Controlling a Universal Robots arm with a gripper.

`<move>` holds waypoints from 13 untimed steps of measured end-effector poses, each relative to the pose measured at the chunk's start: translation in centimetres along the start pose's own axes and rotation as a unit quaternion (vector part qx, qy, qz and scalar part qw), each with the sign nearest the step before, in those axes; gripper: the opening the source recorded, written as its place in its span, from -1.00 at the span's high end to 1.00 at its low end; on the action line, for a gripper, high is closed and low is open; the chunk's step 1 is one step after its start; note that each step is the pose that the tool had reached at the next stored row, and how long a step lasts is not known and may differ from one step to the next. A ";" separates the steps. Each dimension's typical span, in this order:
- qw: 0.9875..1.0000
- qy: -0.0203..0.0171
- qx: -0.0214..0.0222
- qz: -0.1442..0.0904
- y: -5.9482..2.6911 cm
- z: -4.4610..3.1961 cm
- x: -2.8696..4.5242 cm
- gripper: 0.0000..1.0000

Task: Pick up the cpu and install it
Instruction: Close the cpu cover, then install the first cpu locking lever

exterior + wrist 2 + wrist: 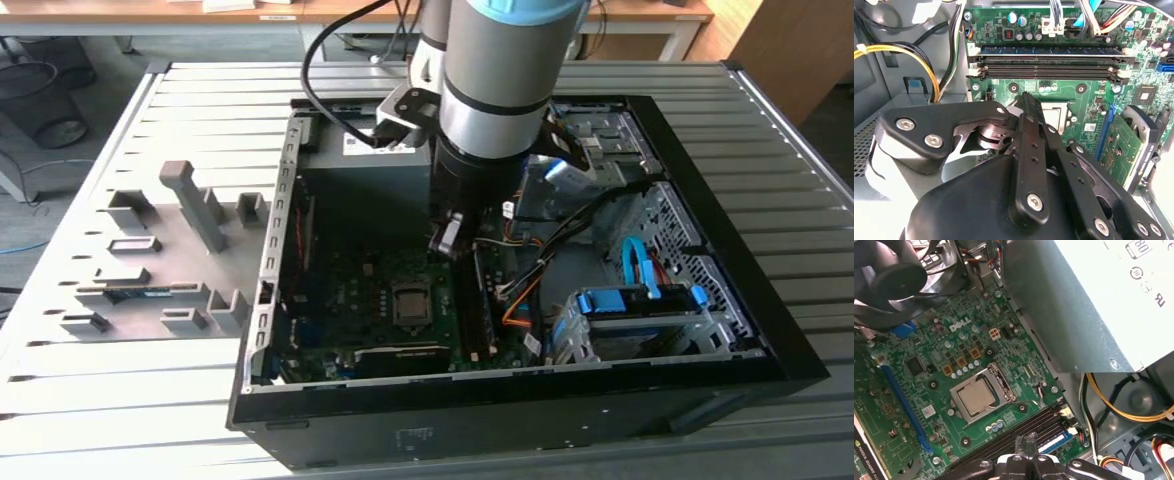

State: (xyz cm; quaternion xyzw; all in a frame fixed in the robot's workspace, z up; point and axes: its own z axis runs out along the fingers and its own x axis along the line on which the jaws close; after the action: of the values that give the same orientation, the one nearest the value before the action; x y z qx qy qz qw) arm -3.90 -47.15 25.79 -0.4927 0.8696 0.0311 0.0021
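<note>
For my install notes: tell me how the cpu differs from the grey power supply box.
The cpu is a small flat square lying in the socket on the motherboard; the power supply is a large box that stands above the board at its edge. The cpu's top is plain, the power supply's carries a white label. Both are pale grey metal.

You have a pale grey counter [160, 400] made of long ribbed slats running across the exterior view. Directly on it, towards the exterior view's right, lies an opened black computer case [534, 420] on its side, taking up most of the surface. On the exterior view's left, just beside the case, a flat grey fixture plate [160, 265] rests on the slats, with several grey holder blocks standing up from it, one of them a taller post [200, 205]. Bare slats surround both along the near edge.
</note>
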 end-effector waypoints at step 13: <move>1.000 -0.007 0.012 -0.001 0.00 -0.01 0.00 0.80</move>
State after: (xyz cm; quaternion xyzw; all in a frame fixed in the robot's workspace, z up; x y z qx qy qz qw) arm -3.90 -47.15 25.80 -0.4931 0.8695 0.0243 0.0139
